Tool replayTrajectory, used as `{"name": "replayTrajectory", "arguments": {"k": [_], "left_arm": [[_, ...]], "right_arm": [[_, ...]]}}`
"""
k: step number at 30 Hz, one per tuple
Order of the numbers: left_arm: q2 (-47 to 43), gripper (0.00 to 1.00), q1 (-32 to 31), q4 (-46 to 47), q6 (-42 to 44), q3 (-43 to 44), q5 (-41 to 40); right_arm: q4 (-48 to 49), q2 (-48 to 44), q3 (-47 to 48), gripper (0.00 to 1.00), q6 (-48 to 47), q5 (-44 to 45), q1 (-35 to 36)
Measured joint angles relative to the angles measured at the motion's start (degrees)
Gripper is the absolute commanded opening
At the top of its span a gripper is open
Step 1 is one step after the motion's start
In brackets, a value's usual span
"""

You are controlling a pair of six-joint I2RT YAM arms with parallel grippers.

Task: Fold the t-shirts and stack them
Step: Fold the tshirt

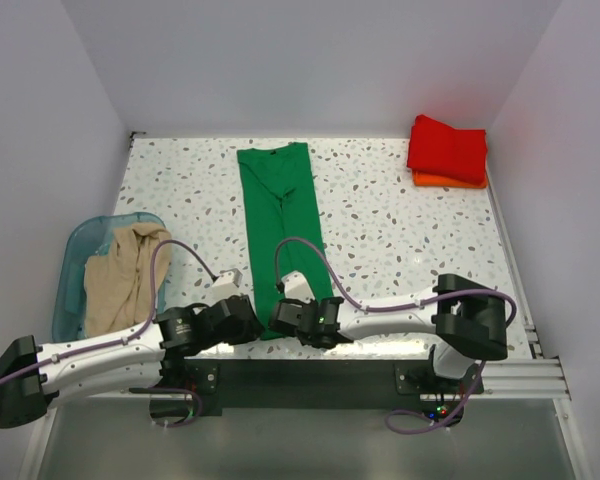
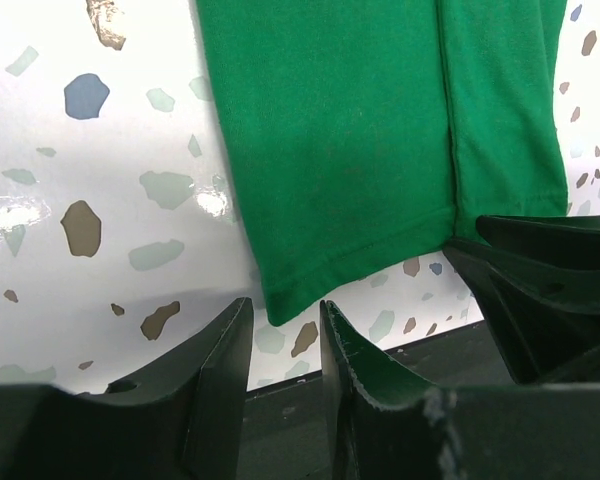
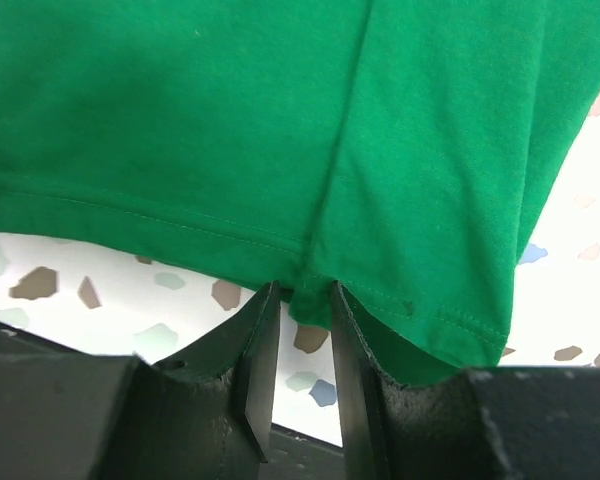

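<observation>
The bright green t-shirt (image 1: 280, 220) lies folded into a long narrow strip down the table's middle, hem toward me. It also shows in the left wrist view (image 2: 360, 130) and the right wrist view (image 3: 230, 120). My left gripper (image 1: 248, 320) (image 2: 285, 315) is open, low over the table, with the hem's left corner just ahead of its tips. My right gripper (image 1: 283, 318) (image 3: 305, 295) is open, with a bunch of the hem between its fingertips. A folded red t-shirt (image 1: 448, 148) lies on an orange t-shirt (image 1: 450, 181) at the far right corner. A beige t-shirt (image 1: 125, 280) hangs in the bin.
A translucent teal bin (image 1: 75, 262) stands at the left table edge, next to my left arm. The black front rail (image 1: 310, 375) runs just behind both grippers. My right gripper's fingers (image 2: 550, 270) show at the right of the left wrist view.
</observation>
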Motion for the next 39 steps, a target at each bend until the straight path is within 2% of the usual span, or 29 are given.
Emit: {"name": "replayTrajectory", "arguments": {"k": [3, 7, 8, 23, 26, 27, 29, 30, 31, 34, 39], "left_arm": [[-0.31, 0.37, 0.00, 0.07, -0.04, -0.39, 0.00], [-0.35, 0.35, 0.00, 0.02, -0.07, -0.94, 0.00], [-0.37, 0.35, 0.00, 0.04, -0.09, -0.96, 0.00], [-0.57, 0.31, 0.00, 0.24, -0.52, -1.81, 0.00], [-0.57, 0.33, 0.00, 0.35, -0.55, -1.84, 0.02], [-0.57, 0.34, 0.00, 0.44, -0.55, -1.86, 0.02], [-0.55, 0.38, 0.00, 0.74, -0.55, -2.01, 0.09], [-0.55, 0.39, 0.00, 1.05, -0.55, -2.21, 0.15], [-0.48, 0.41, 0.00, 1.27, -0.59, -2.47, 0.20], [-0.13, 0.42, 0.00, 1.73, -0.61, -3.08, 0.37], [0.96, 0.43, 0.00, 2.64, -0.61, -3.65, 0.42]], "right_arm": [[-0.66, 0.63, 0.04, 0.28, 0.02, 0.33, 0.20], [-0.90, 0.76, 0.13, 0.04, 0.22, 0.70, 0.48], [-0.92, 0.76, 0.15, 0.03, 0.31, 0.87, 0.59], [0.66, -3.04, 0.20, 0.00, 0.46, -0.61, 1.20], [1.11, -3.04, 0.17, 0.11, 0.59, -1.31, 1.20], [1.27, -3.04, 0.17, 0.19, 0.72, -1.49, 1.20], [1.64, -3.10, -0.02, 0.27, 1.11, -1.75, 1.20], [1.77, -3.34, -0.20, 0.37, 1.20, -1.90, 1.22], [1.97, -3.87, -0.68, 0.40, 1.40, -2.08, 1.22], [2.01, -7.74, -2.67, 0.43, 1.75, -2.19, 1.16], [1.60, -21.42, -8.20, 0.42, 2.89, -2.32, -2.29]]}}
